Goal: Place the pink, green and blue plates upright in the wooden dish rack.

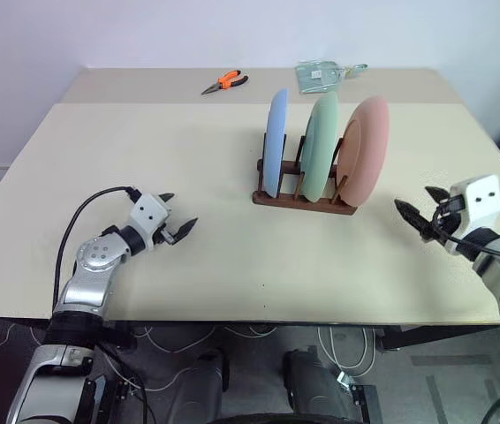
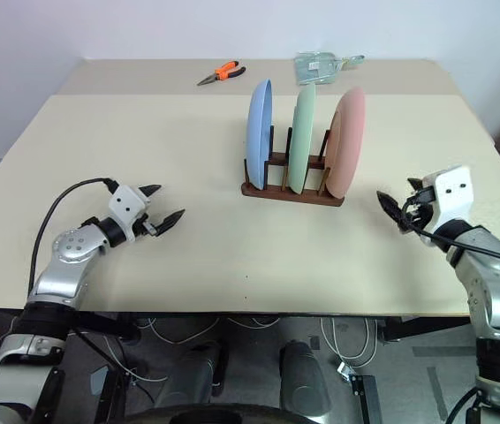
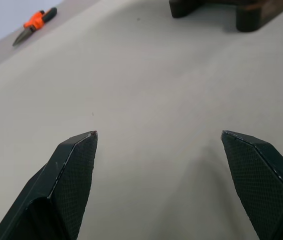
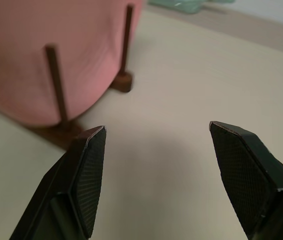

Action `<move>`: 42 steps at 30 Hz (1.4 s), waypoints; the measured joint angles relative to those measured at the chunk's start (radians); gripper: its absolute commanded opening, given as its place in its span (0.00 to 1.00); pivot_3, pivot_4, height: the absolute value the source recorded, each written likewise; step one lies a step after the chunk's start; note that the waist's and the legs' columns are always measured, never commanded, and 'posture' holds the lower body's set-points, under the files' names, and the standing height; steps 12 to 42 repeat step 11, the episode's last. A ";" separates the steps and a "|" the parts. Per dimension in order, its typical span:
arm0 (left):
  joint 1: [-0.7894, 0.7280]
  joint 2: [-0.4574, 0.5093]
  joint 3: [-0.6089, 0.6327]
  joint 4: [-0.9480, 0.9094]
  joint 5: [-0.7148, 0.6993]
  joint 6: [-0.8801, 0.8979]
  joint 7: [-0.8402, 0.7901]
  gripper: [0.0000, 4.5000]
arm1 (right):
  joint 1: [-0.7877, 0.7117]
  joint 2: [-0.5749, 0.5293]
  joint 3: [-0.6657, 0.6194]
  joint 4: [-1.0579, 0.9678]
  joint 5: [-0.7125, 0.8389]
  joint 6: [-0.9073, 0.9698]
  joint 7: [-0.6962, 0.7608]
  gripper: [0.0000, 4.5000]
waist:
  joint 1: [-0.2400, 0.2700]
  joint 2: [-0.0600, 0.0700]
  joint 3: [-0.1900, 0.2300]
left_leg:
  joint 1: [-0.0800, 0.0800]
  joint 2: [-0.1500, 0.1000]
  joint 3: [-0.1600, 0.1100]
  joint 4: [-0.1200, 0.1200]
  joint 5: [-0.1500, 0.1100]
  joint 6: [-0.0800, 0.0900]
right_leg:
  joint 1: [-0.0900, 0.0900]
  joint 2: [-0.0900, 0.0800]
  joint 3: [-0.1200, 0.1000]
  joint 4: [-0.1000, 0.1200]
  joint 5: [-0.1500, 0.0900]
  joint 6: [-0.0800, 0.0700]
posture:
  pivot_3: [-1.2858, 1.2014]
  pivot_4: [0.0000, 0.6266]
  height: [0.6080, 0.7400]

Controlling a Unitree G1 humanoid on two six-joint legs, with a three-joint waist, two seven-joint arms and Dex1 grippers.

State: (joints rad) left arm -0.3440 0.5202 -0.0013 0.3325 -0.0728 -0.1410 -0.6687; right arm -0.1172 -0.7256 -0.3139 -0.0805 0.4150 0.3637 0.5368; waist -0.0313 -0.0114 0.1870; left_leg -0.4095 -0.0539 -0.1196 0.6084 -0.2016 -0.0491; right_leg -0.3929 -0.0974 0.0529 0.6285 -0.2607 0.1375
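Note:
The wooden dish rack [image 1: 303, 200] stands right of the table's middle. Three plates stand upright in it: the blue plate [image 1: 276, 141] on the left, the green plate [image 1: 321, 146] in the middle, the pink plate [image 1: 365, 150] on the right. My left gripper [image 1: 179, 212] hovers low over the table at the near left, open and empty, well apart from the rack. My right gripper [image 1: 412, 219] is open and empty, just right of the pink plate and pointing toward it. The right wrist view has the pink plate [image 4: 41, 50] behind a rack peg [image 4: 56, 80], ahead of the open fingers.
Orange-handled pliers [image 1: 225, 82] and a pale green object [image 1: 321, 75] lie near the table's far edge. The beige table [image 1: 232, 265] is bare between my grippers and in front of the rack. Its near edge runs below both grippers.

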 measured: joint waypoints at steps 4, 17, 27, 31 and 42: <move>0.026 -0.002 0.000 -0.029 -0.001 0.005 0.002 0.90 | -0.001 0.033 0.025 0.011 -0.008 -0.024 0.029 0.74 | 0.006 0.000 0.000 | 0.000 0.000 0.000 0.000 0.000 0.000 | 0.000 0.000 0.000 0.000 0.000 0.000 | 0.52 0.24 1.00; 0.070 -0.009 0.001 -0.088 -0.004 0.027 0.020 0.90 | -0.027 0.040 0.037 0.074 -0.050 -0.053 0.051 0.74 | 0.018 0.000 0.000 | -0.001 0.000 0.000 0.000 0.000 0.000 | 0.000 0.000 0.000 -0.001 0.000 0.000 | 0.52 0.24 1.00; 0.070 -0.009 0.001 -0.088 -0.004 0.027 0.020 0.90 | -0.027 0.040 0.037 0.074 -0.050 -0.053 0.051 0.74 | 0.018 0.000 0.000 | -0.001 0.000 0.000 0.000 0.000 0.000 | 0.000 0.000 0.000 -0.001 0.000 0.000 | 0.52 0.24 1.00; 0.070 -0.009 0.001 -0.088 -0.004 0.027 0.020 0.90 | -0.027 0.040 0.037 0.074 -0.050 -0.053 0.051 0.74 | 0.018 0.000 0.000 | -0.001 0.000 0.000 0.000 0.000 0.000 | 0.000 0.000 0.000 -0.001 0.000 0.000 | 0.52 0.24 1.00; 0.070 -0.009 0.001 -0.088 -0.004 0.027 0.020 0.90 | -0.027 0.040 0.037 0.074 -0.050 -0.053 0.051 0.74 | 0.018 0.000 0.000 | -0.001 0.000 0.000 0.000 0.000 0.000 | 0.000 0.000 0.000 -0.001 0.000 0.000 | 0.52 0.24 1.00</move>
